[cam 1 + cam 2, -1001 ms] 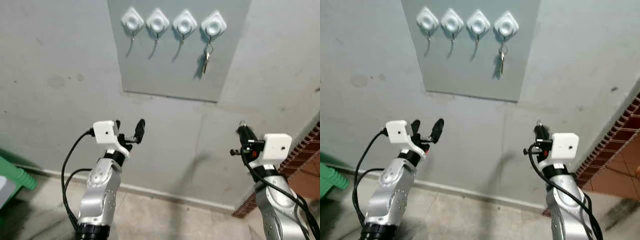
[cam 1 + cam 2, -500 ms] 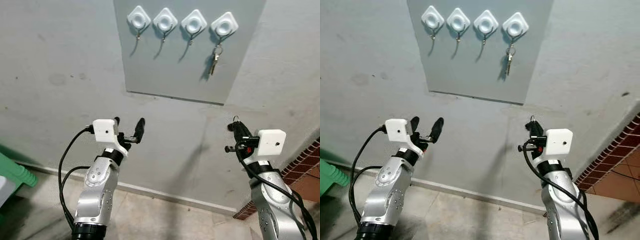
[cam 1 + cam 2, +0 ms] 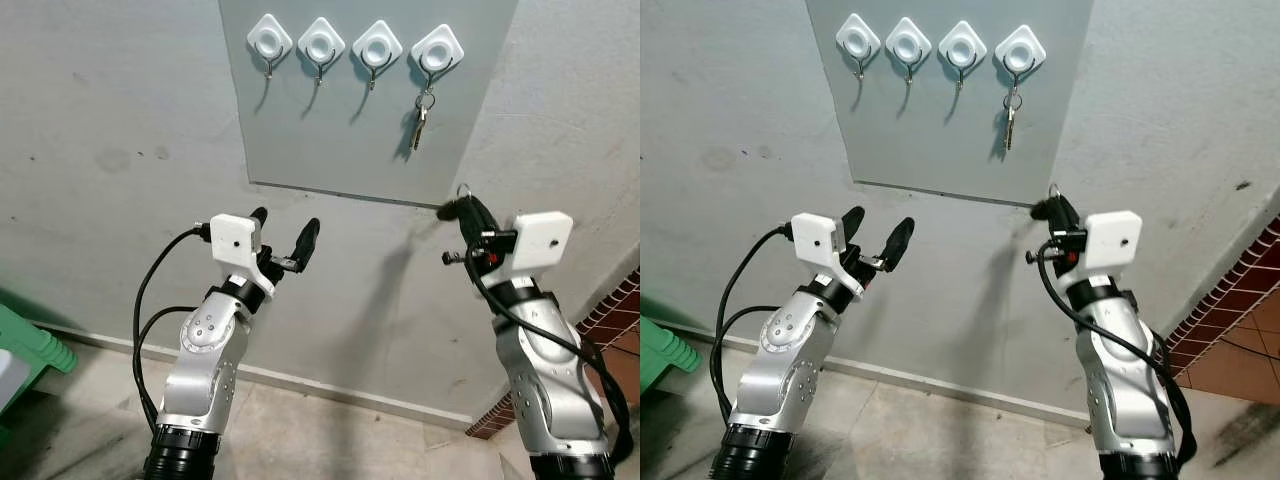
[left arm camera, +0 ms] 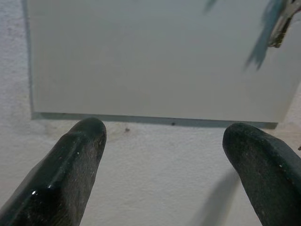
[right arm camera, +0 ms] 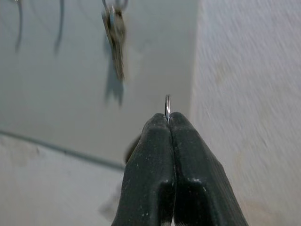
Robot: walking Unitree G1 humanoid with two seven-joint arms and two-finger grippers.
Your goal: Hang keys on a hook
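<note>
My right gripper (image 3: 462, 205), pinching a key ring (image 5: 167, 107) edge-on, sits below and just right of the hook that already holds keys; my left gripper (image 3: 285, 238) is spread.

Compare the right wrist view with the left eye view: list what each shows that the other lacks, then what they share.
Right wrist view alone: the right pincer's fingers pressed shut, seen up close, with a thin metal ring pinched edge-on at their tips.

Left eye view alone: the row of four white hooks, three of them bare, the left pincer open below the grey board, both silver arms, and a green object by the floor.

Both: the keys hanging on the board, and the grey wall.
</note>
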